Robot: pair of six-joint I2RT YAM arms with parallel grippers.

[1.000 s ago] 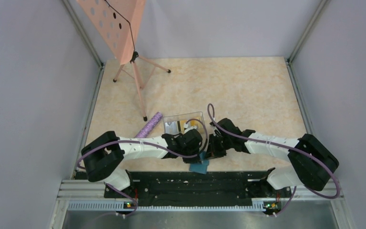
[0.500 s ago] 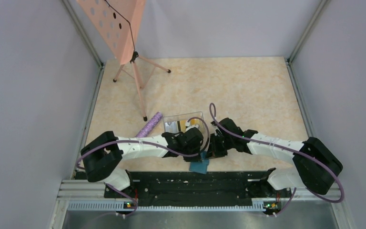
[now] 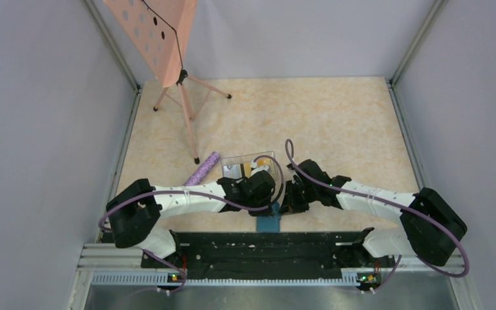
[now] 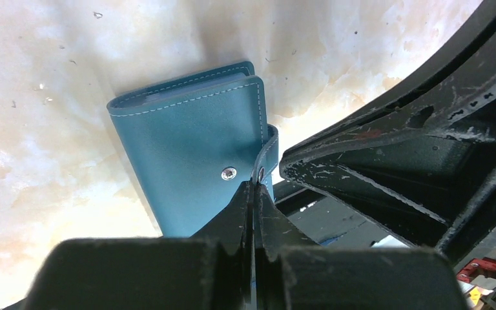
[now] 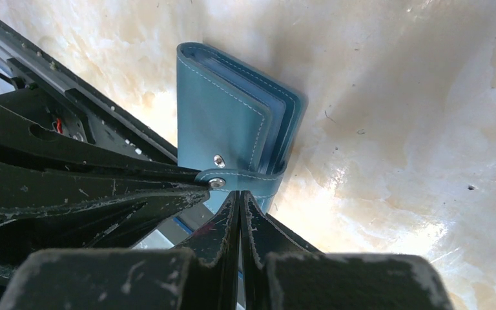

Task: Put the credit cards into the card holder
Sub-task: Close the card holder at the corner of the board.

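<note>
Right at the near edge of the desk (image 3: 336, 123), between the two arms, sits the card holder (image 3: 269, 223). It is teal, folded shut, and lies just beside the black rail (image 3: 232, 248) that carries the arm bases. Its lighter blue inner leaves show only as thin edges along the open side. The snap tab (image 5: 245, 175) is undone. It runs out sideways from the fold, toward the stud (image 5: 219, 161) on the cover, with its own snap at the free end.

The left pincer (image 4: 254, 192) is fully closed, its fingers pressed flat together, and the free end of the tab meets its tips and looks pinched there. The right pincer (image 5: 239, 197) is closed just as tightly. Its tips sit right against the lower edge of the tab, near the middle of the strap. Whether it actually grips the strap or only touches it cannot be told from either wrist view.

The credit cards (image 3: 252, 170) are not in the holder. They lie in a shallow clear tray (image 3: 263, 154) just beyond the two wrists, showing yellow, gold-brown and a pale card with a dark stripe. A purple patterned roll (image 3: 202, 169) lies beside the tray on the left. A pink music stand (image 3: 158, 39) stands well apart in the far left corner.
</note>
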